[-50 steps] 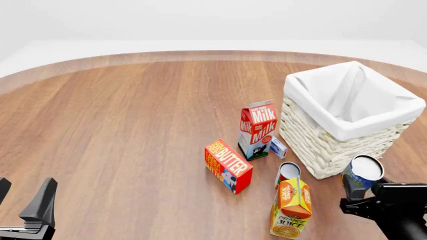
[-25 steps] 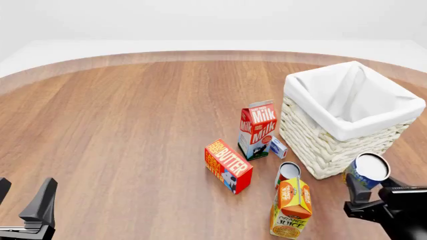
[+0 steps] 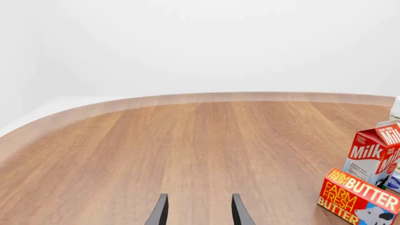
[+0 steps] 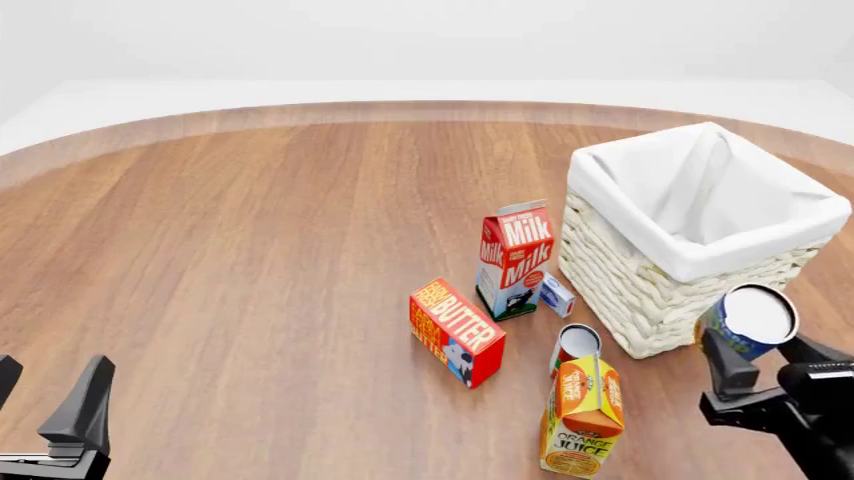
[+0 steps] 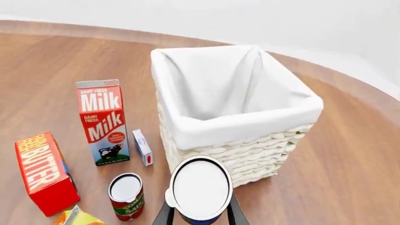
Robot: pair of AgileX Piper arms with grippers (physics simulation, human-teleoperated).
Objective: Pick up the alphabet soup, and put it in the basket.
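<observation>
Left gripper (image 4: 54,415) sits low at the near left corner of the table (image 4: 267,250), fingers spread apart with nothing between them; the left wrist view confirms both fingertips (image 3: 160,213) stand over bare wood. Nothing lies near it on that side of the table. Toward the centre, the butter box (image 4: 457,331) lies tilted on the wood, just in front of the upright milk carton (image 4: 514,258). A small white and blue box (image 4: 557,294) lies between the milk carton and the basket wall. Nearer the camera, the red-labelled can (image 4: 577,345) stands upright, with the orange juice carton (image 4: 582,415) just in front of it and partly covering it in the front view. The basket (image 4: 627,290) stands on the right part of the table, open side up, its white liner folded over the rim; what shows of its interior holds no objects. The alphabet soup (image 4: 751,320) is off the table, held at the basket's near right corner, outside the rim and about level with it, tilted with its pale top facing up and toward the camera. Right gripper (image 4: 747,385) is closed on the can from below, a finger on either side of its body; the right wrist view shows the can top (image 5: 200,188) between the two fingers (image 5: 164,214), with the basket directly beyond.
</observation>
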